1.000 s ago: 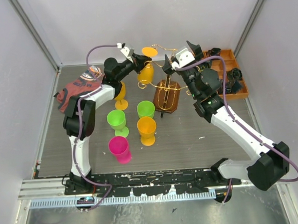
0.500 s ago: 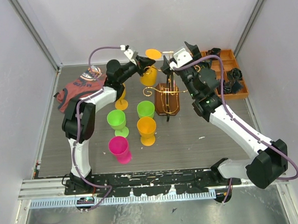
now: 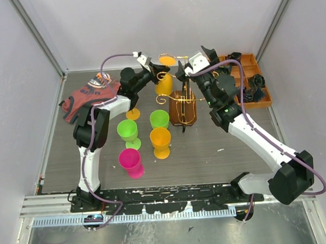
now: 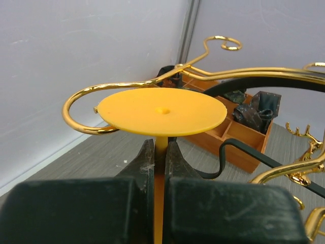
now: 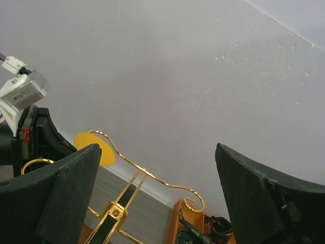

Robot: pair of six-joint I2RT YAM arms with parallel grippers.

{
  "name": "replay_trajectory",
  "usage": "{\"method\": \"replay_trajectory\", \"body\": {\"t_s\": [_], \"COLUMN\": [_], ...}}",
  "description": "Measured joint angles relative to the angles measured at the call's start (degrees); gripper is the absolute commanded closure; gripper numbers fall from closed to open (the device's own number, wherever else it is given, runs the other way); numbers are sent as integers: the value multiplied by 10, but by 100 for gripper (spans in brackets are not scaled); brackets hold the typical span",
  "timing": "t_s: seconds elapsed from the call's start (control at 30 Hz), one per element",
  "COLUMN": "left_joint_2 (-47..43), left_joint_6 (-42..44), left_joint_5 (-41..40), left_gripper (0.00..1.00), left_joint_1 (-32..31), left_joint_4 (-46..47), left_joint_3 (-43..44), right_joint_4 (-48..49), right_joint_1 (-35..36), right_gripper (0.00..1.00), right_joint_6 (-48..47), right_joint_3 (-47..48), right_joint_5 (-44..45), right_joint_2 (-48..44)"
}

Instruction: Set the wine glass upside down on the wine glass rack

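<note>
**A:** Top external view first: where is the wine glass (image 3: 164, 83) in relation to the wine glass rack (image 3: 183, 114)?

**B:** It hangs upside down just left of the rack's upper gold wires, foot on top and bowl below. It is clear of the table and above the level of the rack's dark wooden base.

**A:** What has hold of it?

**B:** The left gripper (image 4: 159, 150). Its wrist camera shows both fingers (image 4: 142, 162) pressed together on the thin orange stem, right under the round foot (image 4: 161, 112).

**A:** Is the foot on the rack?

**B:** One curled gold arm (image 4: 76, 109) bends round the left and far edge of the foot at about the same height. Whether wire and foot touch cannot be told.

**A:** And the other arm?

**B:** The right gripper (image 5: 156, 168) is at the rack's top, on its right side. The jaws are spread as wide as they go and hold nothing. Gold wire, the wall and part of the tray show between them.

**A:** Anything else near the rack?

**B:** A green cup (image 3: 159, 119) stands just left of the base, and an orange one (image 3: 160, 138) nearer the arms. The orange-brown tray (image 3: 263, 101) lies well to the rack's right.
</note>
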Motion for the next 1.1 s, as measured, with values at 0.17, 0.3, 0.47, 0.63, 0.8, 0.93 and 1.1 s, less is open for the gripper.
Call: {"method": "replay_trajectory", "body": {"t_s": [0.17,0.3,0.47,0.63,0.8,0.93,1.1], "left_joint_2": [17,41,73,86,86,80,50], "left_joint_6": [-12,-18,-21,-20,-13,-6,8], "left_joint_5": [-11,-19,-29,-56,-86,-97,-108], "left_gripper": [100,100,100,99,99,99,99], "left_joint_1": [1,2,3,7,11,13,15], "left_joint_4": [10,18,19,16,11,17,24], "left_joint_3": [26,58,98,112,111,90,47], "right_joint_4": [0,0,0,1,4,4,5], "right_joint_1": [-2,-4,-8,-11,-12,-15,-15], "right_gripper": [0,0,0,0,0,0,0], "right_joint_6": [0,0,0,0,3,5,11], "right_joint_3": [0,0,0,0,0,0,0], "right_joint_5": [0,0,0,-1,-5,-7,-7], "right_joint_2": [10,18,20,23,32,35,35]}}
